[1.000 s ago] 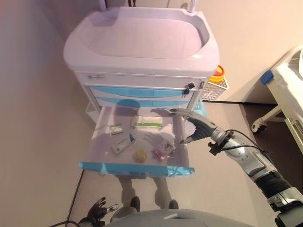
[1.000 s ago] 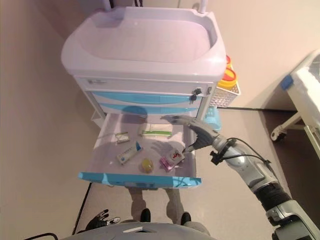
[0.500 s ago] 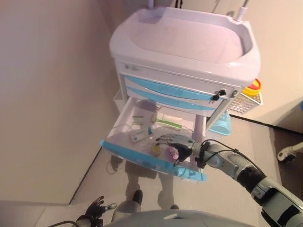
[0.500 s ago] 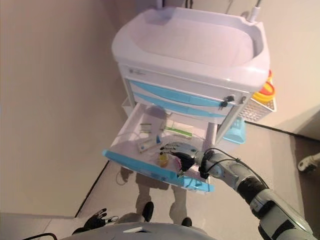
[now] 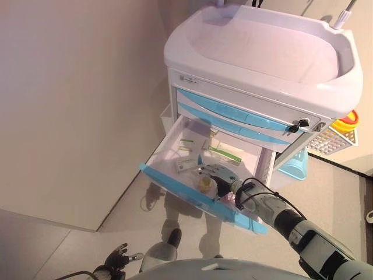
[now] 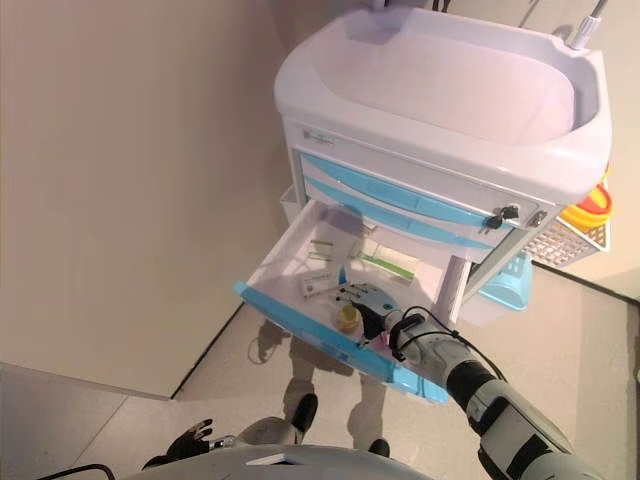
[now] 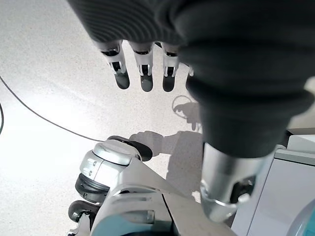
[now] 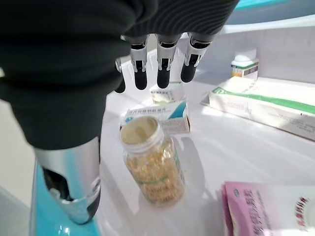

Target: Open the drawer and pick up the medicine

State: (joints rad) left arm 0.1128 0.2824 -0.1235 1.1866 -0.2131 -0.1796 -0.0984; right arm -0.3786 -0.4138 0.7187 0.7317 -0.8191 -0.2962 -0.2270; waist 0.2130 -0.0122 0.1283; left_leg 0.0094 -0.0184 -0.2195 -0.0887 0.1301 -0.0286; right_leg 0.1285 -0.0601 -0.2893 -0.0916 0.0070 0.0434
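Observation:
The cart's lowest drawer point(image 5: 175, 185) stands pulled out, white inside with a blue front. In it lie a clear bottle of yellow pills point(image 8: 152, 167), a pink box point(image 8: 261, 211), a white and blue box point(image 8: 157, 117) and a long green and white box point(image 8: 261, 105). My right hand point(image 5: 220, 177) reaches into the drawer, open, with its straight fingers point(image 8: 164, 69) hovering just over the pill bottle and holding nothing. The pink box point(image 5: 228, 197) lies beside the wrist. My left hand point(image 5: 119, 256) hangs beside my body, fingers point(image 7: 142, 73) relaxed and empty.
The white medical cart point(image 5: 262, 52) has a basin-like top and two shut blue drawers above the open one. A mesh basket with a yellow container point(image 5: 344, 122) hangs on its right side, over a blue bin point(image 5: 297, 163). A beige wall runs along the left.
The camera has swung, so the cart now sits to the right. My right hand has dropped from above the drawer's right side down into it, over the pill bottle.

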